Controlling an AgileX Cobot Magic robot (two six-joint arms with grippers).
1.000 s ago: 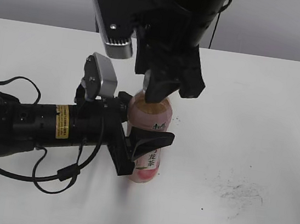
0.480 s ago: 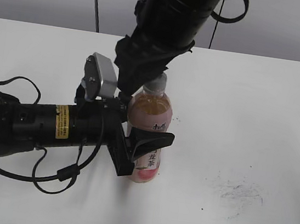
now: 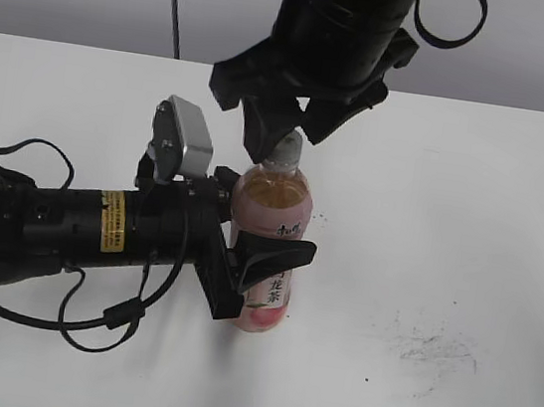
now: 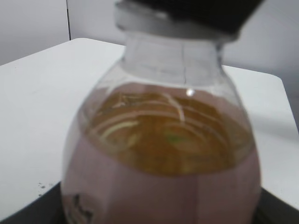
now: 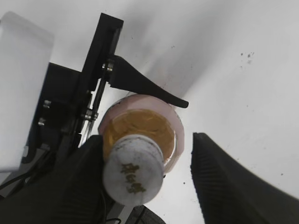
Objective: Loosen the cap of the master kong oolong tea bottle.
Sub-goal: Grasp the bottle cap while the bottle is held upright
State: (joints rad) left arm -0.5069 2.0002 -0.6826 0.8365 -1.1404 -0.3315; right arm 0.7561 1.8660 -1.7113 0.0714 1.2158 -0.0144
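The master kong oolong tea bottle [image 3: 271,226] stands upright on the white table [image 3: 482,211], amber tea showing above its pink label. My left gripper [image 3: 268,273] comes in from the left and is shut on the bottle's labelled body; in the left wrist view the bottle [image 4: 163,154] fills the frame. The white-grey cap [image 3: 287,151] sits on the neck. My right gripper [image 3: 288,133] hangs over it, open, one finger on each side. In the right wrist view the cap [image 5: 133,170] lies against the left finger [image 5: 77,186]; the other finger [image 5: 224,186] stands well apart from it.
The left arm [image 3: 68,227] lies low across the table's left side, with loose black cables [image 3: 96,321] in front of it. Dark scuff marks [image 3: 433,350] stain the tabletop to the bottle's right. A grey wall runs behind the table.
The right wrist has swung round above the bottle. The cap, covered by its fingers earlier, now shows between them. Left gripper and bottle have not moved.
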